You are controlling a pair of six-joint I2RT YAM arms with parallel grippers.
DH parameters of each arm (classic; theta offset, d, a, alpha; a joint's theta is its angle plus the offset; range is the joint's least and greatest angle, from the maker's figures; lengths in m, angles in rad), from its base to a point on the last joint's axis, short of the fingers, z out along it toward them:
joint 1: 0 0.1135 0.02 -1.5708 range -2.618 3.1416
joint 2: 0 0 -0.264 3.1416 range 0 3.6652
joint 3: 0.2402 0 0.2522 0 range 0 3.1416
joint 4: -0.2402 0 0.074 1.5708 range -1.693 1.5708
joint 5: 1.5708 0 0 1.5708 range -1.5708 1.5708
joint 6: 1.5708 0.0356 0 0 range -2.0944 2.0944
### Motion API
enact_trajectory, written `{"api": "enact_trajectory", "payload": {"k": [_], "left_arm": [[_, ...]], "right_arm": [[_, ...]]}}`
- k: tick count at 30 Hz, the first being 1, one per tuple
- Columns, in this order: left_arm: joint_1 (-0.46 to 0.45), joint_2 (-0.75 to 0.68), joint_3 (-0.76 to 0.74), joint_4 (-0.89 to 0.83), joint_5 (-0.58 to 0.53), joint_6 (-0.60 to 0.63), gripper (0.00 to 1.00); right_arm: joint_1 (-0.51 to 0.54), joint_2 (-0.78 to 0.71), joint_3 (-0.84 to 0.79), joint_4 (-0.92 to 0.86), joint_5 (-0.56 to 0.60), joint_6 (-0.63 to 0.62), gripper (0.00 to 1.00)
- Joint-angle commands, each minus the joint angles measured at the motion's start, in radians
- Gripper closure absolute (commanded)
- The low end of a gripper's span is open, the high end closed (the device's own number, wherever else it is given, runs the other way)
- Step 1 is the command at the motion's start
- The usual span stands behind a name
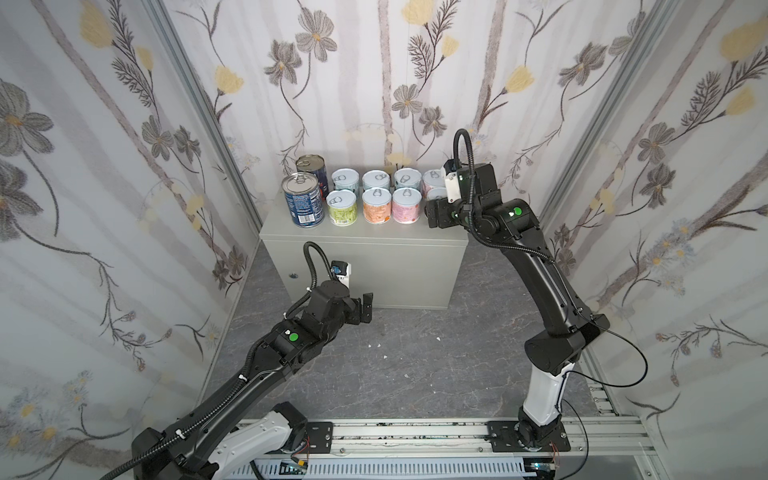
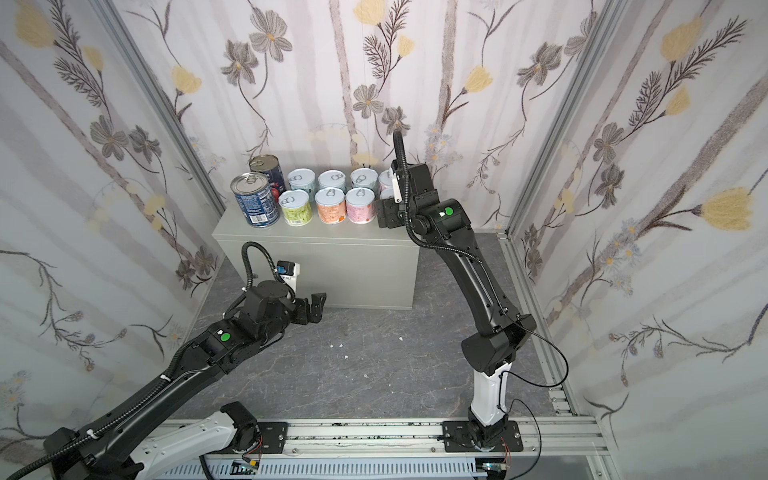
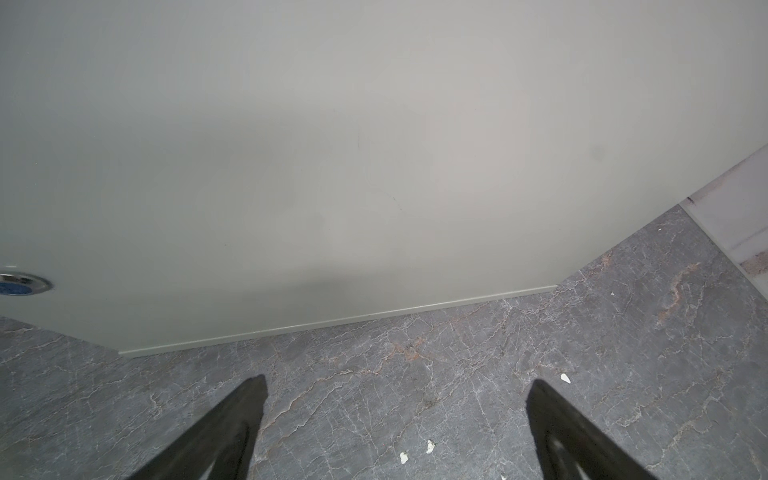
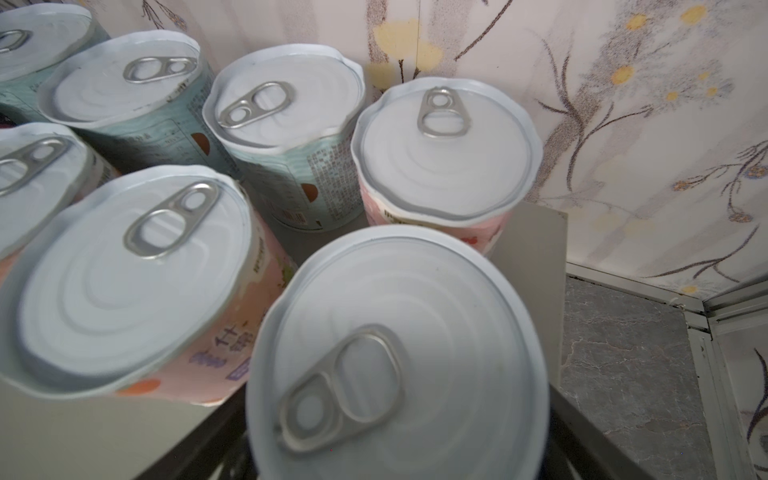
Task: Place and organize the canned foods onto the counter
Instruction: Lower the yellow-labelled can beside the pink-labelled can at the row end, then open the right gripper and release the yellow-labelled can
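Note:
The canned foods stand in two rows on the light grey counter (image 1: 374, 257) (image 2: 332, 257). Two tall dark blue tins (image 1: 302, 199) (image 2: 254, 203) are at the left end. Short pastel cans (image 1: 377, 205) (image 2: 330, 205) with pull-tab lids fill the rest. My right gripper (image 1: 434, 205) (image 4: 399, 436) is at the rows' right end. It is open, its dark fingers (image 4: 199, 440) spread just outside the lid of the last front-row can (image 4: 399, 353), which stands on the counter. My left gripper (image 1: 365, 307) (image 3: 395, 386) hangs open and empty, low before the counter's front.
Grey marble-patterned floor (image 1: 415, 365) lies in front of the counter, with small white flecks on it. Flowered walls close in on three sides. A bare strip of counter top (image 4: 536, 241) lies right of the last can. A round lock (image 3: 20, 284) sits on the counter's front.

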Motion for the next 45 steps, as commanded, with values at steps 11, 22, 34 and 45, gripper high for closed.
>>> {"api": "enact_trajectory", "payload": {"k": [11,22,34,45], "left_arm": [[0.001,-0.042,0.124,-0.062,-0.086,0.010,0.00],[0.000,-0.067,0.148,-0.114,-0.108,-0.001,0.00],[0.000,-0.010,0.143,-0.107,-0.117,0.012,0.00],[0.000,0.019,0.133,-0.080,-0.104,0.019,0.00]], "right_arm": [[-0.004,-0.204,-0.106,0.090,0.050,0.002,0.08],[-0.260,-0.551,-0.699,0.473,-0.317,0.108,0.06],[-0.314,-0.343,-0.609,0.442,-0.381,0.099,0.06],[-0.312,-0.215,-0.501,0.393,-0.371,0.080,0.07]]}}
